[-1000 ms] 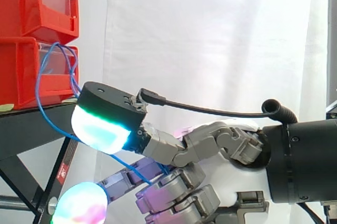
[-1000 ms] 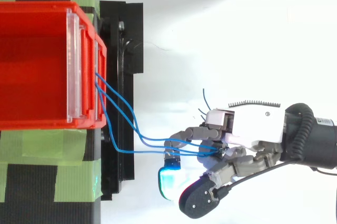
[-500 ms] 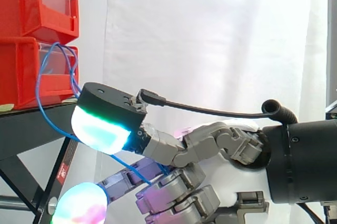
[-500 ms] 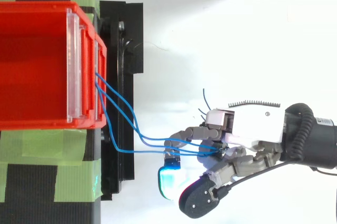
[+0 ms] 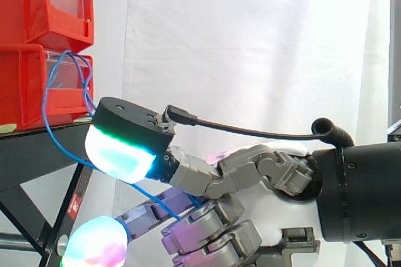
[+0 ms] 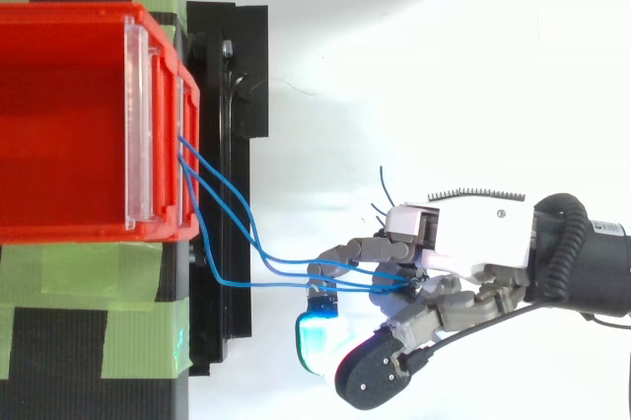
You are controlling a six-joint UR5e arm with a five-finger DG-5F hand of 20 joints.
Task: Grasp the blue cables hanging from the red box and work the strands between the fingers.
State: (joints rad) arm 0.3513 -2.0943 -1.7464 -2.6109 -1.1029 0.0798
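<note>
Bins (image 5: 25, 85) on stand (image 5: 37, 148); cables (image 6: 266, 284) run right from bin into hand (image 6: 473, 238).

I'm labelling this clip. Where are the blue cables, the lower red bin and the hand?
blue cables (image 6: 258, 284), top view, lower strand left of the fingers.
lower red bin (image 5: 22, 91), side view, its side wall.
hand (image 6: 463, 238), top view, white back of the hand.

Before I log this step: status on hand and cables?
Hand shut on blue cables. Cables run from red bin into fingers. Nothing in the way.
</note>
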